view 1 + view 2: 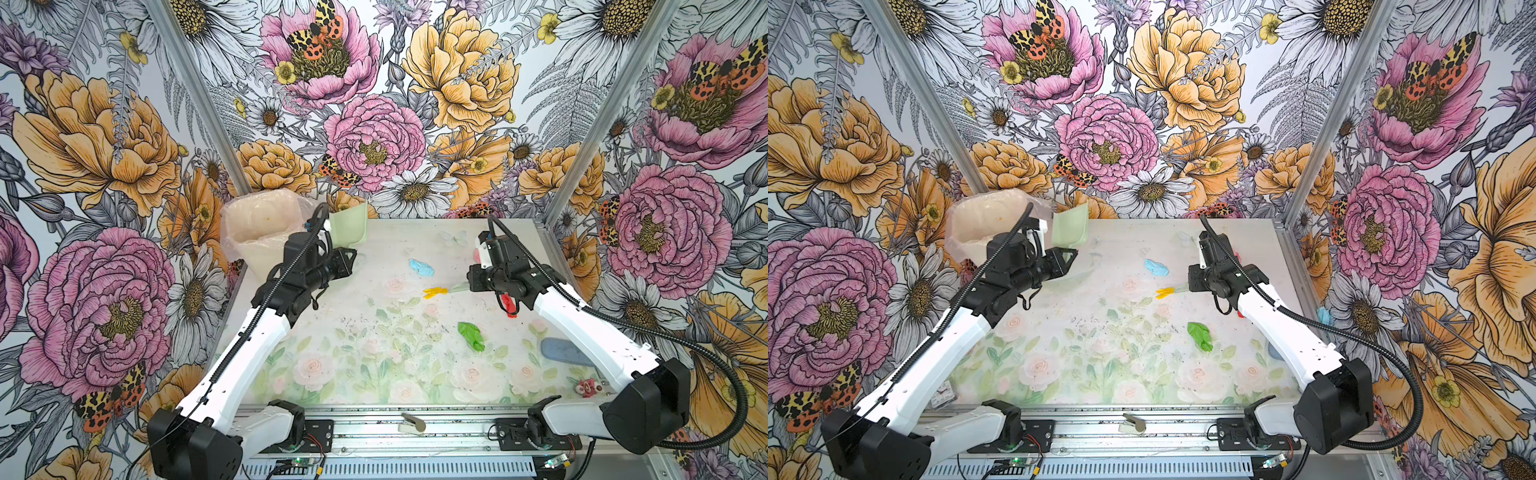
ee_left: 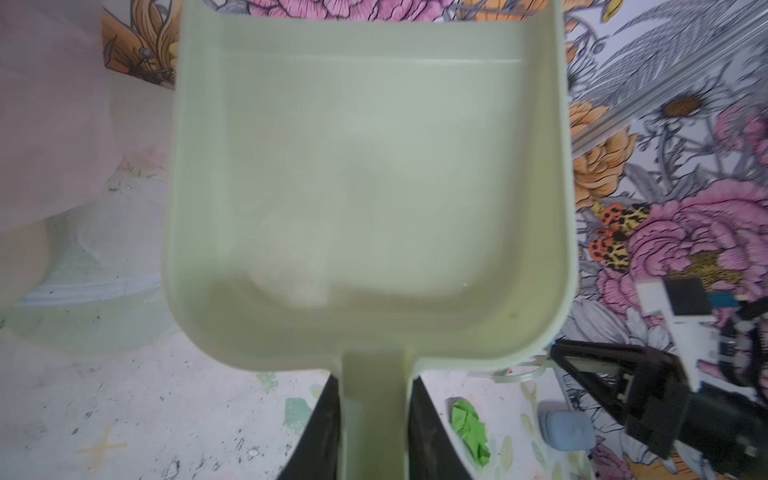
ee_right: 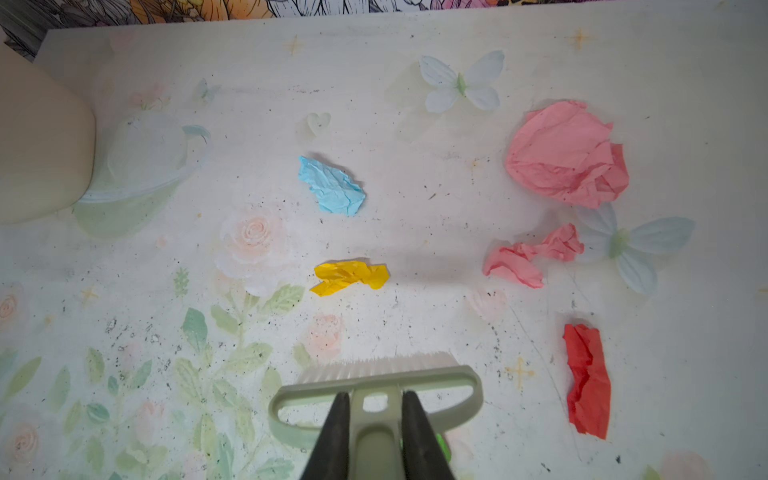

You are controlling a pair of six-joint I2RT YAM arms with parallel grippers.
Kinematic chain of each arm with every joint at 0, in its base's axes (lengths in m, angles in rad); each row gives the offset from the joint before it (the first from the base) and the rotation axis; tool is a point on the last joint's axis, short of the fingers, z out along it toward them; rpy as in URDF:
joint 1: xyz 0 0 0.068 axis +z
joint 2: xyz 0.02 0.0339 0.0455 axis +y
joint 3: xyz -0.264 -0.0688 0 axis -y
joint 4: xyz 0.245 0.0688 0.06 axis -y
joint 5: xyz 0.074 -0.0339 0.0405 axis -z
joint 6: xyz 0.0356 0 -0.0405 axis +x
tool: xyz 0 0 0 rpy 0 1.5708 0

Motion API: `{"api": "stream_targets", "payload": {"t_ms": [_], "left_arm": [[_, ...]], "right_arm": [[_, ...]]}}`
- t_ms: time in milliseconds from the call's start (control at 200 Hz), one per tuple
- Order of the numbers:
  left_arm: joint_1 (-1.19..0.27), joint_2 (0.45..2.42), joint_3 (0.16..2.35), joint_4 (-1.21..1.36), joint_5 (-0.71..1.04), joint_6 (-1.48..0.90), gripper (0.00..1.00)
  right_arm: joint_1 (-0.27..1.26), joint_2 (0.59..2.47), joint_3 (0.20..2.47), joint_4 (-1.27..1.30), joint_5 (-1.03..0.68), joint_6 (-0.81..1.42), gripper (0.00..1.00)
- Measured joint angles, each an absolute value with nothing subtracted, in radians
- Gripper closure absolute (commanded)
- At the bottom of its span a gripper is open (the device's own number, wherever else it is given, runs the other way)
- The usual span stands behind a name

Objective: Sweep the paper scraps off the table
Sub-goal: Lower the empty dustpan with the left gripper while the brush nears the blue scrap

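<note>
Right gripper (image 3: 376, 395): pinching brush (image 3: 374, 374) handle. Yellow scrap (image 3: 351, 277): middle of surface (image 3: 436, 208), straight ahead of the bristles, long axis parallel to brush head. Other paper scraps (image 3: 565, 153): mostly toward right edge. Left gripper (image 2: 374, 382): clamped on dustpan (image 2: 365, 187) handle, near far-left corner, well apart.

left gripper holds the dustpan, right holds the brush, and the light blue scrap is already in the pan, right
No: the light blue scrap lies on the table, as the right wrist view shows. The left gripper does hold the dustpan and the right gripper the brush.
</note>
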State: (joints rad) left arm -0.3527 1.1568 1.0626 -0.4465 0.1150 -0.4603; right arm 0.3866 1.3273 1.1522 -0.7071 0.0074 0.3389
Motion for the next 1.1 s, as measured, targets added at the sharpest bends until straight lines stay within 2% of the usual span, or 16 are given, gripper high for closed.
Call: {"api": "stream_targets", "payload": {"t_ms": [230, 405, 580, 1101], "left_arm": [[-0.513, 1.206, 0.994, -0.514, -0.094, -0.401, 1.0], [-0.585, 1.214, 0.934, -0.525, -0.178, -0.391, 1.0], [-0.627, 1.214, 0.858, -0.531, -0.218, -0.412, 1.0], [-0.712, 1.155, 0.73, -0.544, -0.284, -0.534, 1.0]], "right_arm": [[0.39, 1.315, 1.076, -0.744, 0.008, 0.306, 1.0], [0.427, 1.347, 1.07, -0.743, 0.059, 0.292, 1.0], [0.452, 1.463, 1.077, -0.71, 0.095, 0.289, 1.0], [0.454, 1.822, 1.41, -0.589, 0.081, 0.236, 1.0]]}}
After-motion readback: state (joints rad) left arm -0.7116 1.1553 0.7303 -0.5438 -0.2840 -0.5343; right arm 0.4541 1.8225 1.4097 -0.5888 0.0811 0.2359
